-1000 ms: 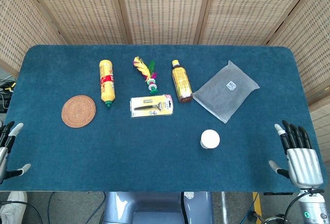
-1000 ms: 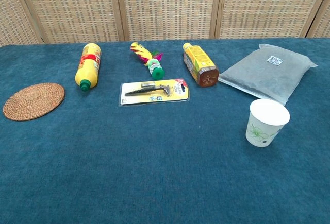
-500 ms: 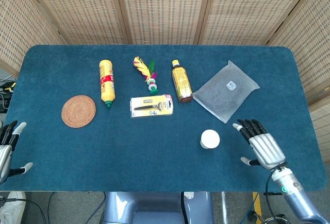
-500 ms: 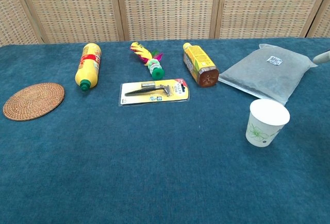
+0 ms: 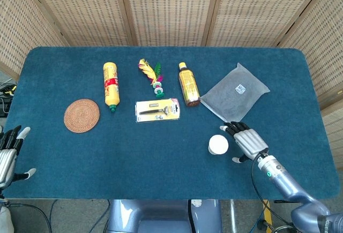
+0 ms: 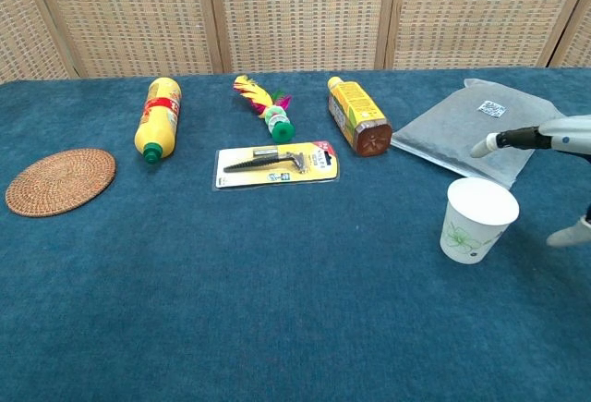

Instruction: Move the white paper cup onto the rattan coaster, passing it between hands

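Observation:
The white paper cup [image 5: 218,145] [image 6: 477,220] stands upright on the blue table, right of centre near the front. My right hand [image 5: 244,141] [image 6: 552,157] is just to the cup's right with its fingers spread, holding nothing and not touching the cup. The round rattan coaster [image 5: 81,115] [image 6: 60,181] lies flat at the left side. At the front left edge of the table my left hand [image 5: 9,153] is spread and holds nothing; the chest view does not show it.
Lying across the back half are a yellow bottle [image 5: 110,85], a feather shuttlecock [image 5: 152,76], a carded razor pack [image 5: 157,110], an amber bottle [image 5: 188,84] and a grey pouch [image 5: 235,94] just behind the cup. Woven screens stand behind the table.
My right hand has travelled from the table's front right corner leftward and inward, ending next to the cup. The left hand shifted only slightly. The cup has not moved.

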Available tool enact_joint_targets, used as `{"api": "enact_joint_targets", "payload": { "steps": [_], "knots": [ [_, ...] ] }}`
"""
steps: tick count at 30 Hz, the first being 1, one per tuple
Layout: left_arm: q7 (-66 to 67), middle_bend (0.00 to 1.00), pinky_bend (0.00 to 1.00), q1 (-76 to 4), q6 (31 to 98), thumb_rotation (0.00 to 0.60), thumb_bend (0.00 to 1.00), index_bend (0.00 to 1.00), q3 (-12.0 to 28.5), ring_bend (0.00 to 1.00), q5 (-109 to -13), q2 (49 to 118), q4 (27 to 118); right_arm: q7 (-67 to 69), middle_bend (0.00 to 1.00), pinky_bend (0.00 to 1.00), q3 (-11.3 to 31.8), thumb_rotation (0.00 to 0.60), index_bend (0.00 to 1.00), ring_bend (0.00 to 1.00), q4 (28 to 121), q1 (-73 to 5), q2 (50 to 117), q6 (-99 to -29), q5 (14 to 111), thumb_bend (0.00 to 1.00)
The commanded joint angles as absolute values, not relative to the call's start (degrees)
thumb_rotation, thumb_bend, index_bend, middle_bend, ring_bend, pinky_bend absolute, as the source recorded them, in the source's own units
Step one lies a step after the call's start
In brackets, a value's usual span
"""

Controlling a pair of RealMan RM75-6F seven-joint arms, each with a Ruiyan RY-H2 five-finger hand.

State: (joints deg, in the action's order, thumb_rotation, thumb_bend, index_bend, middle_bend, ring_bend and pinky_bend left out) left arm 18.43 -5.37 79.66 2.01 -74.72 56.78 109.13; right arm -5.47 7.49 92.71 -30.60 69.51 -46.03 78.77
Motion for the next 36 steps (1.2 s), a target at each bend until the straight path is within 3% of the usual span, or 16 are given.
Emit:
{"api": "enact_joint_targets", "payload": {
  "steps": [1, 8, 11, 14, 16, 19, 25, 36],
  "knots": [
    [18.54, 0.00, 0.00, -5.51, 79.45, 0.600, 0.00, 0.00, 1.97, 0.00, -74.59, 56.85, 109.05, -5.16, 0.06, 0.08, 7.91, 0.600, 0.09, 0.00, 93.13, -31.64, 70.37, -44.91, 77.58, 0.00],
    [18.20, 0.00, 0.00, -5.75, 79.13, 0.600, 0.00, 0.00, 1.89, 0.00, -74.26, 56.79, 108.92, -4.42, 0.09, 0.14, 8.10, 0.600, 0.12, 0.01, 91.87, -34.93, 73.66, -42.07, 75.54, 0.00],
    [17.97, 0.00, 0.00, -5.84, 79.05, 0.600, 0.00, 0.00, 1.89, 0.00, -74.17, 56.68, 108.89, -5.01, 0.16, 0.21, 7.70, 0.600, 0.18, 0.10, 90.82, -35.45, 74.75, -42.54, 75.51, 0.00],
    [17.77, 0.00, 0.00, -5.93, 78.92, 0.600, 0.00, 0.00, 1.90, 0.00, -73.96, 56.63, 108.82, -5.53, 0.28, 0.35, 7.57, 0.600, 0.29, 0.22, 89.64, -35.58, 75.91, -44.07, 75.98, 0.01],
    [17.62, 0.00, 0.00, -6.03, 78.72, 0.600, 0.00, 0.00, 1.92, 0.00, -73.68, 56.57, 108.73, -5.99, 0.36, 0.45, 7.36, 0.600, 0.37, 0.32, 88.63, -35.59, 76.74, -45.73, 77.01, 0.07],
    [17.44, 0.00, 0.00, -6.15, 78.51, 0.600, 0.00, 0.00, 1.96, 0.00, -73.39, 56.54, 108.63, -6.18, 0.40, 0.52, 7.12, 0.600, 0.39, 0.37, 88.18, -35.74, 77.01, -46.58, 77.68, 0.15],
    [17.01, 0.00, 0.00, -6.43, 78.00, 0.600, 0.00, 0.00, 1.95, 0.00, -73.04, 56.43, 108.50, -5.07, 0.42, 0.54, 7.49, 0.600, 0.40, 0.38, 89.89, -36.81, 76.19, -46.28, 77.64, 0.16],
    [14.92, 0.00, 0.00, -7.66, 75.35, 0.600, 0.00, 0.00, 2.53, 0.00, -70.69, 55.96, 107.51, -10.58, 0.43, 0.55, 13.48, 0.600, 0.41, 0.39, 92.85, -46.36, 76.31, -39.15, 69.31, 0.17]
  ]
}}
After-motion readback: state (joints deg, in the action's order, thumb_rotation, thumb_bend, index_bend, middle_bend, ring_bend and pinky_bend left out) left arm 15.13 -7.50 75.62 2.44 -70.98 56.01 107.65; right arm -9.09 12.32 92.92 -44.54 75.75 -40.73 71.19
